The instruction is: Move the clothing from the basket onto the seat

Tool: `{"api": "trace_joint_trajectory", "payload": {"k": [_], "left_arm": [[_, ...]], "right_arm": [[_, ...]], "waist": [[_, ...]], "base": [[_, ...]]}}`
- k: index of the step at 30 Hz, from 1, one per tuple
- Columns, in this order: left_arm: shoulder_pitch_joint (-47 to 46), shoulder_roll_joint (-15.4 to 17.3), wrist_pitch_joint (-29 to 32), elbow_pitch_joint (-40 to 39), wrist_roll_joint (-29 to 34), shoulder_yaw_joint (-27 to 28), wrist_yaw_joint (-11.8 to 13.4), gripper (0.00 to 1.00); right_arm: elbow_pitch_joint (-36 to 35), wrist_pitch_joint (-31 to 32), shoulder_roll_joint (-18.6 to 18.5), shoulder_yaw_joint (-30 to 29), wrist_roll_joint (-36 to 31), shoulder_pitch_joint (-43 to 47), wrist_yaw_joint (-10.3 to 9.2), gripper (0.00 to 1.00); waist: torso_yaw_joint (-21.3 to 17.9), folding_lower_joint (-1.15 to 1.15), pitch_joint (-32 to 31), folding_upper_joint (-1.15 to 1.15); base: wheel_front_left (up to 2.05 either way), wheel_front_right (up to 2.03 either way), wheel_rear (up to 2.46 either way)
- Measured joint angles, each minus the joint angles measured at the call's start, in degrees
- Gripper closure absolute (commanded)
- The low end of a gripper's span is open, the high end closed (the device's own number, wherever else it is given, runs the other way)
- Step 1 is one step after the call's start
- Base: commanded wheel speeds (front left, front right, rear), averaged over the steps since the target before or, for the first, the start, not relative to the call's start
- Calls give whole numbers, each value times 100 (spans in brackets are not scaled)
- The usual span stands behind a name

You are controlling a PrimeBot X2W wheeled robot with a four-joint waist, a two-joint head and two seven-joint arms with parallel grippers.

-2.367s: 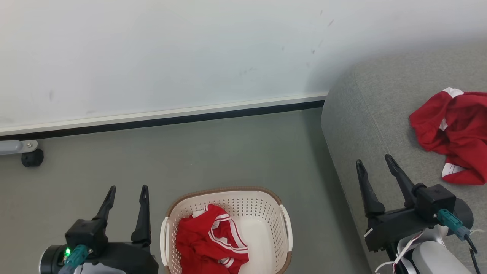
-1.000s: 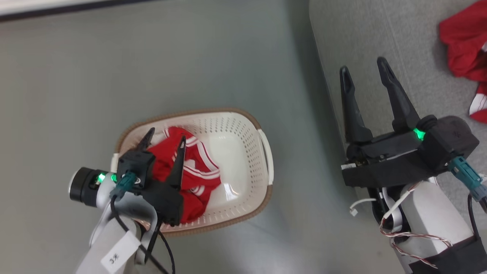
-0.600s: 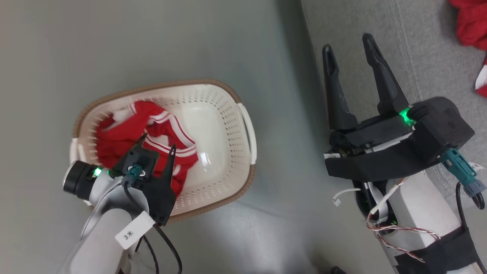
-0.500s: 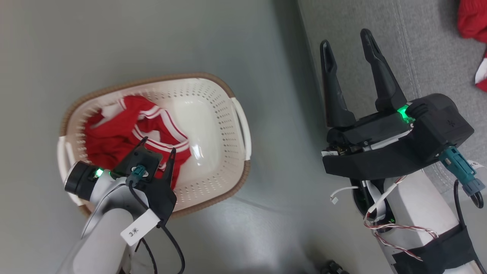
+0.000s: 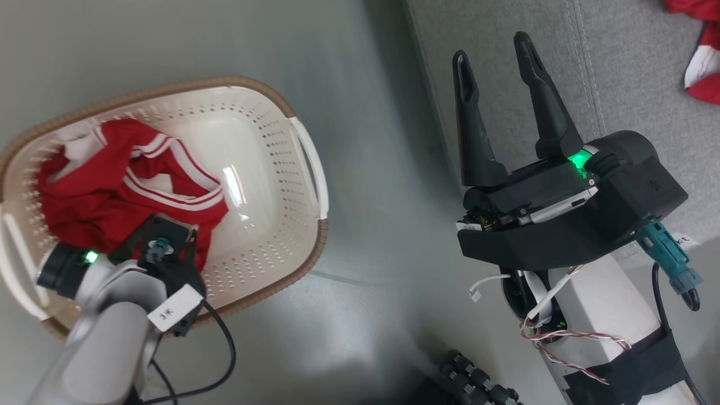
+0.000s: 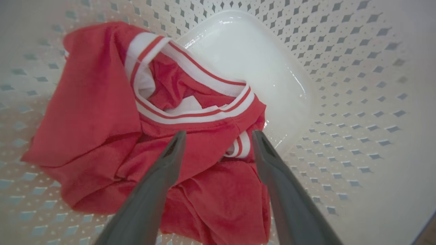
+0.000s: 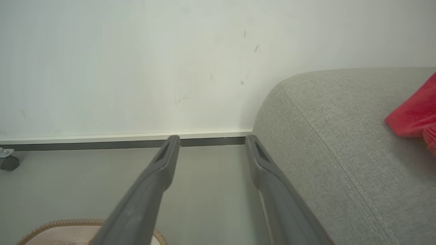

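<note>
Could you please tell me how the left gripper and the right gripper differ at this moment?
The left gripper points down into the basket; the right gripper is held beside the seat. The left gripper hangs over red clothing; the right gripper has nothing between its jaws. Both are open and hold nothing.

floor [image 5: 169,39]: grey, glossy from where I watch
wall [image 7: 102,61]: white, a few dark scuffs
baseboard [image 7: 85,139]: pale over dark
caster [image 7: 9,163]: black, beside the wall

My left claw [image 6: 218,133] hung inside the cream perforated plastic basket [image 6: 340,85], with red striped clothing [image 6: 95,102] beneath its tips. The grey upholstered seat [image 7: 340,153] lay right of my right claw [image 7: 212,137].
</note>
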Motion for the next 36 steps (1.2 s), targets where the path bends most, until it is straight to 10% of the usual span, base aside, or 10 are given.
{"api": "trace_joint_trajectory", "payload": {"k": [22,23,25,36], "left_arm": [[-416,482,278,966,288,-16,-3,0],[-425,481,293,1017,300,-22,11,12],[-456,479,301,1085,325,-29,18,100],[-664,408,288,1304,493,-172,37,100]], "right_arm": [[248,-245,119,176,331,-119,0,0],[258,-246,124,181,348,-119,0,0],[278,-252,126,182,375,-119,0,0],[433,-304,143,202,504,-227,0,0]], "waist": [[-551,0,654,0],[-566,0,661,0],[-587,-1,671,0],[-596,-1,650,0]], "base": [[0,0,0],[0,0,0],[0,0,0],[0,0,0]]}}
